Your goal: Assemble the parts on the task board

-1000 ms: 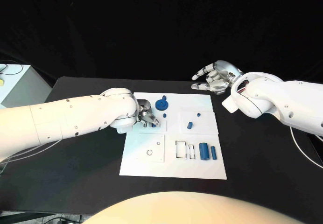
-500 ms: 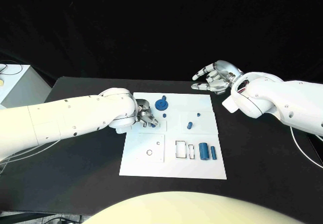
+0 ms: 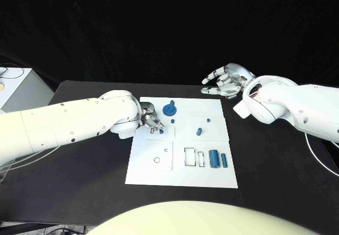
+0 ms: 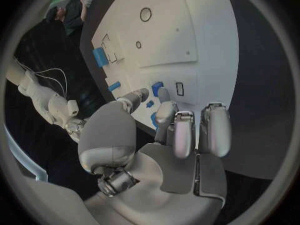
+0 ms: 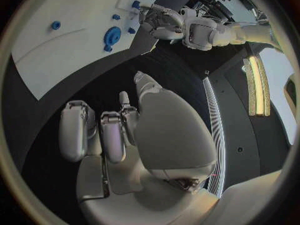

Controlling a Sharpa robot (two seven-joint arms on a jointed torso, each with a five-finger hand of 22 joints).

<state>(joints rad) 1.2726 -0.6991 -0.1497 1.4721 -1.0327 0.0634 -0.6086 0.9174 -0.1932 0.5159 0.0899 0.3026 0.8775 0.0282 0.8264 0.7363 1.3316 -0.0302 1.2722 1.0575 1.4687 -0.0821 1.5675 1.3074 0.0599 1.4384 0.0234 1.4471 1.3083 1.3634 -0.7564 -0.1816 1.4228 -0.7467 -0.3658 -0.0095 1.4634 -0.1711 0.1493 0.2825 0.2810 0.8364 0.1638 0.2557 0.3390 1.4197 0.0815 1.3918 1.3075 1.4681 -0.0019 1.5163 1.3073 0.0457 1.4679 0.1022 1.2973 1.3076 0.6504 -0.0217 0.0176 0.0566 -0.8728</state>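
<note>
The white task board [image 3: 185,174] lies mid-table. My left hand [image 3: 152,121] is low over its left part, and thumb and finger hover empty above a small blue part [image 4: 157,88] beside a rectangular slot [image 4: 179,88]. A round blue gear [image 3: 169,109] stands just behind the hand, with a tiny blue piece [image 3: 173,119] next to it. A blue peg [image 3: 208,119] and a blue bush [image 3: 199,131] sit to the right. My right hand [image 3: 225,81] hovers beyond the board's far right corner, fingers apart and holding nothing.
Two blue cylinders [image 3: 213,158] [image 3: 224,159] lie near the board's right front, next to outlined slots [image 3: 191,156]. A ring outline [image 3: 156,159] marks the left front. A pale cabinet [image 3: 14,88] stands off the table's left side.
My left hand has drifted slightly toward the back left with its fingertips still above the small blue part. The right hand has stayed still.
</note>
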